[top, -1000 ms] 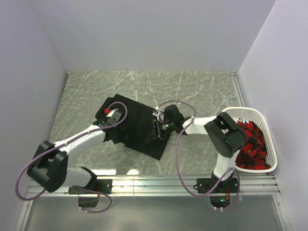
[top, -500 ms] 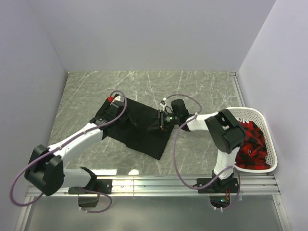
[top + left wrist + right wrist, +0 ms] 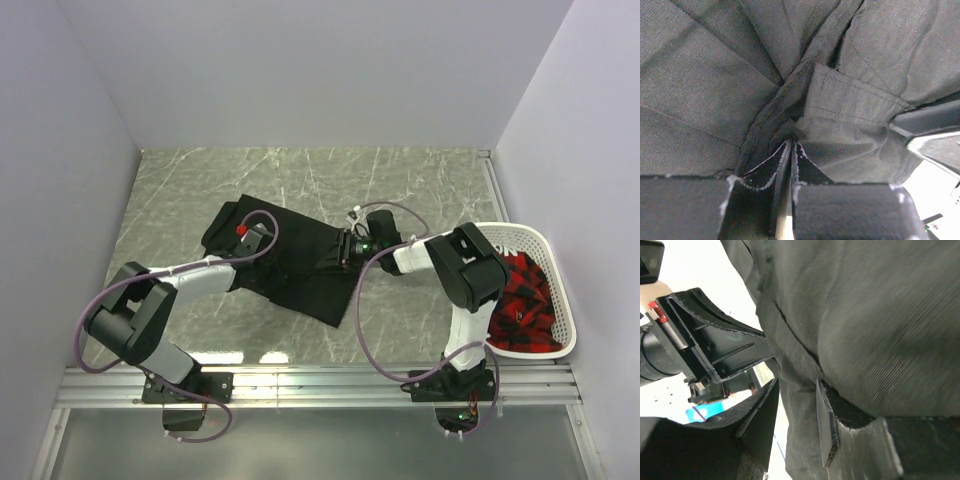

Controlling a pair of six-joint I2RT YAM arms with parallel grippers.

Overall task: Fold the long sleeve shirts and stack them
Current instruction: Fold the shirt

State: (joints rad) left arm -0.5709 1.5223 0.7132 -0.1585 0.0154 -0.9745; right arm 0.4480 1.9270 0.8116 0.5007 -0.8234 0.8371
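A plain black long sleeve shirt (image 3: 300, 275) lies partly folded on the marble table, near the middle. My left gripper (image 3: 270, 248) is on its left half, shut on a pinched fold of the black cloth (image 3: 715, 75); the jaws (image 3: 791, 150) are almost together. My right gripper (image 3: 337, 257) is at the shirt's right edge. In the right wrist view its jaws (image 3: 796, 390) stand a little apart, with the shirt's edge loose between them. The two grippers face each other, close together. No buttons or collar show.
A white slatted basket (image 3: 500, 229) at the right table edge holds red-and-black plaid cloth (image 3: 520, 300). Grey walls close in the left, back and right sides. A metal rail (image 3: 320, 375) runs along the near edge. The left gripper's body (image 3: 705, 345) shows in the right wrist view.
Both grippers moved away from the near edge and a little right, taking the shirt along. The shirt's right edge now reaches further right. The left arm's elbow has drawn in.
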